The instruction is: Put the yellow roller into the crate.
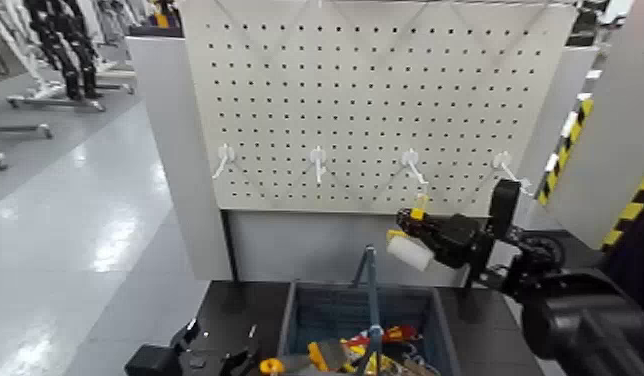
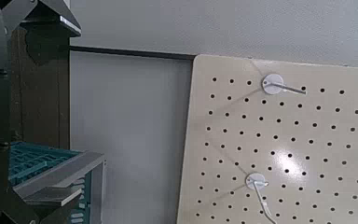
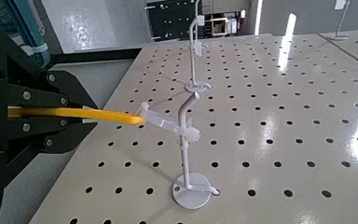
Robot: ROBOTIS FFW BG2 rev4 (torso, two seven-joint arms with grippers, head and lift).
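Roller in the right tool, up at the board

The right tool [image 1: 410, 222] is closed on the yellow handle of the roller [image 1: 410, 253], in front of the lower part of the board [image 1: 316, 110]. The roller's white sleeve hangs tilted just below the tool, above the level of the crate [image 1: 331, 307] and outside it. In the right wrist view, a clear strap [image 3: 158, 119] at the handle's end reaches a white hook [image 3: 185, 140]; whether it is looped over the hook, I cannot tell.

The left tool [image 1: 223, 332] is low, beside the crate on the robot's left, its fingers apart with nothing between them. The crate sits on the dark bench [image 1: 241, 300], its handle bar [image 1: 373, 300] upright. Inside lie mixed items [image 1: 386, 345], some yellow, orange and red. Three more hooks stick out along the board
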